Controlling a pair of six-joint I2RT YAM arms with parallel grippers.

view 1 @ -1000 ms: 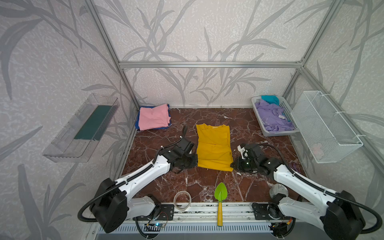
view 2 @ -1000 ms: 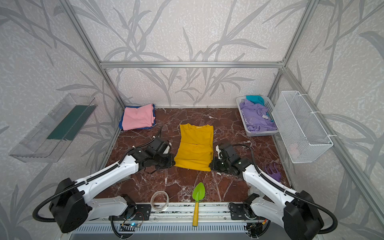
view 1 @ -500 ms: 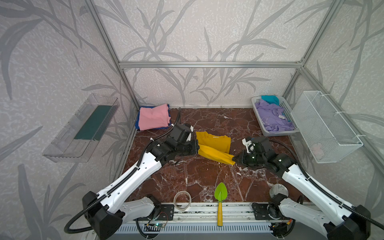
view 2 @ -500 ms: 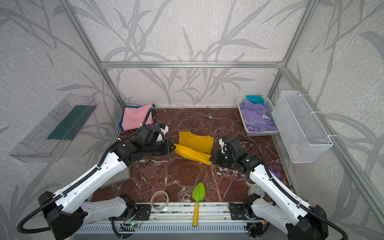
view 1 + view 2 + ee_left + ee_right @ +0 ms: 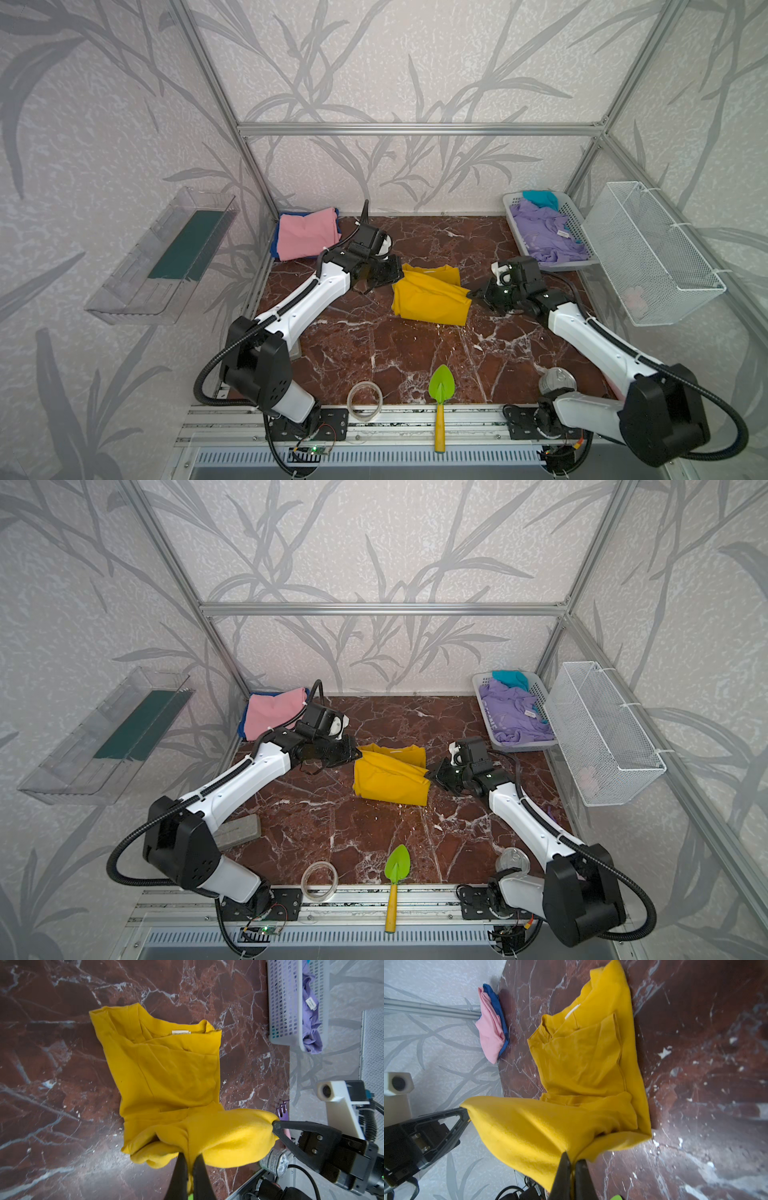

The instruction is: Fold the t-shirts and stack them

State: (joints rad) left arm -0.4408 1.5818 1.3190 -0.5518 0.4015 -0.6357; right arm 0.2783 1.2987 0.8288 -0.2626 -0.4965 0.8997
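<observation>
A mustard-yellow t-shirt [image 5: 428, 297] [image 5: 390, 777] lies mid-table, its near half doubled back over the collar half. My left gripper [image 5: 400, 272] [image 5: 189, 1156] is shut on one hem corner of it. My right gripper [image 5: 469, 294] [image 5: 572, 1157] is shut on the other corner, and the hem hangs stretched between them just above the cloth. A folded pink t-shirt [image 5: 306, 239] sits on a blue one [image 5: 496, 1001] at the back left. A lavender t-shirt [image 5: 548, 237] and a teal one [image 5: 540, 198] lie crumpled in the white laundry basket [image 5: 557, 266] at the back right.
A wire basket [image 5: 652, 257] hangs on the right wall and a clear shelf [image 5: 166, 257] on the left wall. Along the front edge lie a tape roll [image 5: 365, 401], a green trowel [image 5: 441, 390] and a tin can [image 5: 557, 380]. A grey block [image 5: 243, 829] sits under the left arm.
Both grippers lifted the yellow shirt's near hem off the table and carried it toward the back, doubling the shirt over itself. The other shirts have not moved.
</observation>
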